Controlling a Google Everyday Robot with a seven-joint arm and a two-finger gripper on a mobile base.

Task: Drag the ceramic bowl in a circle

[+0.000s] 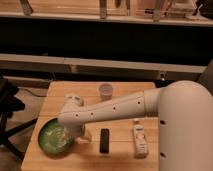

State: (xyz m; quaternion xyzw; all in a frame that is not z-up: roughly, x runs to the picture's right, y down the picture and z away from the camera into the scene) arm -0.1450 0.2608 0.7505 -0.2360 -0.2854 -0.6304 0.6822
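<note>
The ceramic bowl (54,137) is a wide, shallow green dish with a pale speckled centre. It sits at the front left of the wooden table (65,92). My white arm reaches from the right across the table and bends down at the bowl's right rim. My gripper (71,135) is at that rim, touching or inside the bowl's right side, mostly hidden by the wrist.
A small white cup (106,91) stands at the table's back middle. A black oblong object (104,140) lies right of the bowl. A white bottle (139,139) lies further right. A dark chair (10,112) is left of the table.
</note>
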